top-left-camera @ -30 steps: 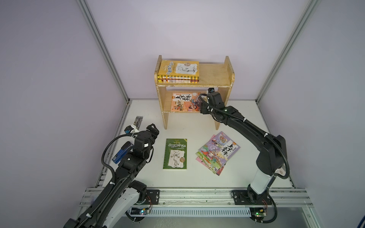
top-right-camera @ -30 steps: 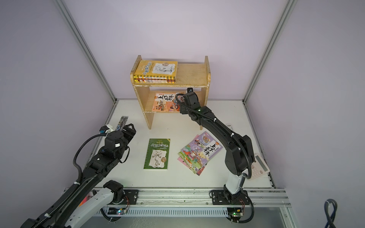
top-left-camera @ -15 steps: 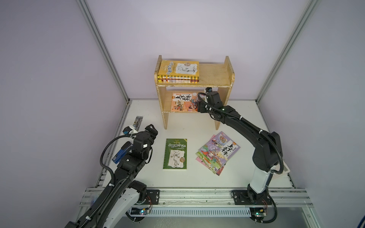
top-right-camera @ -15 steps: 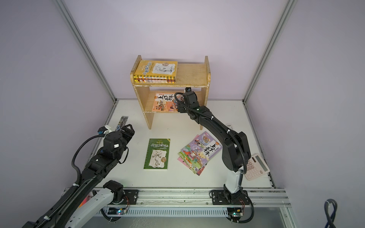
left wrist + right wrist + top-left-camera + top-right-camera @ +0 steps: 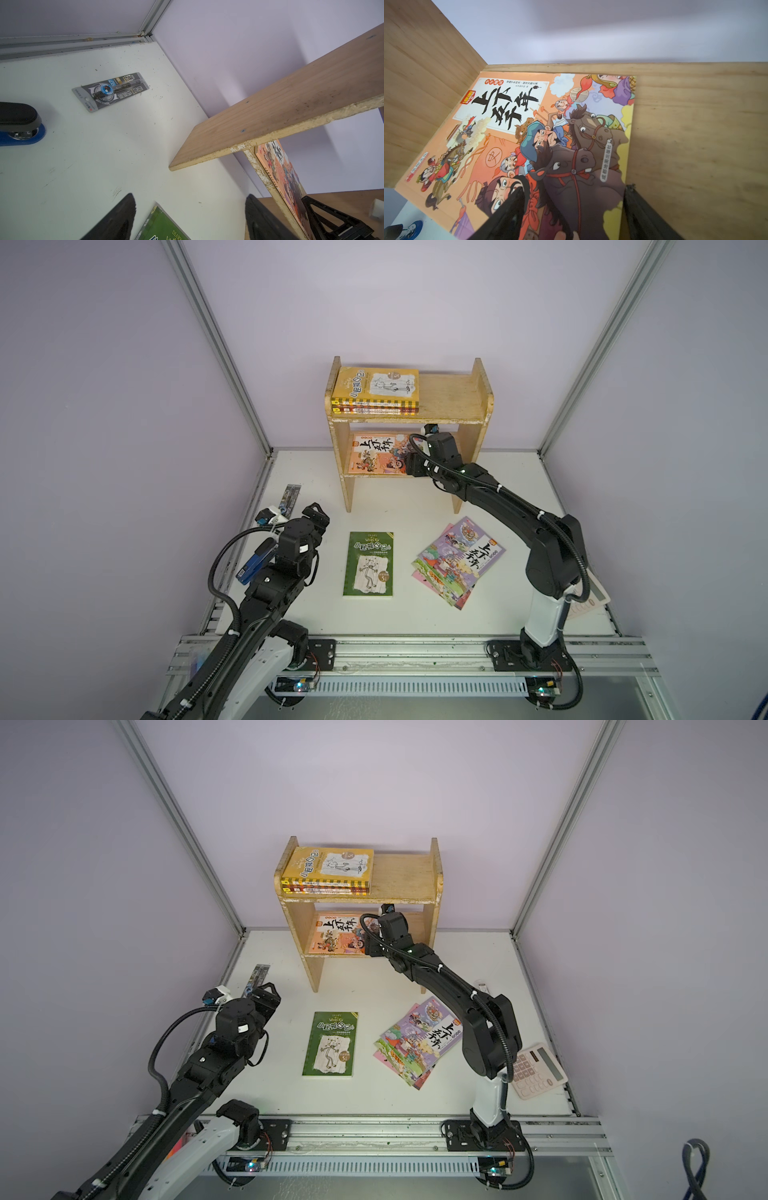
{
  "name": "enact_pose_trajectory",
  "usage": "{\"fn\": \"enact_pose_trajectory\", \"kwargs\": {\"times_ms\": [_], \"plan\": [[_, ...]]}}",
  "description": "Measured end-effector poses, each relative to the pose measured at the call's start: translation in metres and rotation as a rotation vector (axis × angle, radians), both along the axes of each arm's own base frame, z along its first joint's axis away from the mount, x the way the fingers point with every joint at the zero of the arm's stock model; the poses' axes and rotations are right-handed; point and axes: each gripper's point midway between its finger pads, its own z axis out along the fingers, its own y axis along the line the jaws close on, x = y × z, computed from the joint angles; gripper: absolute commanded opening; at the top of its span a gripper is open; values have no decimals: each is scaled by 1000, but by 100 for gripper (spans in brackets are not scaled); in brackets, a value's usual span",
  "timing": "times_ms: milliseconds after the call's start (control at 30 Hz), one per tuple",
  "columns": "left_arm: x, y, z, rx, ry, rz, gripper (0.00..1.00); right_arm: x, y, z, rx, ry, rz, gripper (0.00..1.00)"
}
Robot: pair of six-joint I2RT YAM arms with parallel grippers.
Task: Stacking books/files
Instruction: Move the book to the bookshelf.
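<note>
Reaching farther in than a second ago, the right tool has slid along the lower board of the wooden shelf toward the orange cartoon book, and its arm's elbow has swung inward with it. That book has slid left along the board; the other books and the left arm sit about as they did.

Over the left part of the bench, just in front of the shelf's left side, the left tool hovers released, jaws apart, grasping nothing. By the left edge lie a blue stapler and, farther back, a carded pen pack.

At mid-bench the green book lies flat, cover up. To its right lies a fanned pile of thin cartoon books, a purple one on top. A pinkish calculator sits near the front right corner.

At the back edge stands the shelf. The orange cartoon book lies flat on the lower board, against the left wall. The right tool is released, jaws spread: one finger over the cover's near corner, the other over bare board just beside the book's edge. On the top board's left end rests a yellow-topped stack.
</note>
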Motion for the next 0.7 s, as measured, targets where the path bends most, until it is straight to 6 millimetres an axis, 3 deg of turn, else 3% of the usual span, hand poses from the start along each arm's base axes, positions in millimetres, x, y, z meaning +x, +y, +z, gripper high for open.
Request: {"fn": "enact_pose_trajectory", "kwargs": {"times_ms": [700], "plan": [[-5,8,-3,-4,0,12,85,3,10,1,-17,7,21,80]]}}
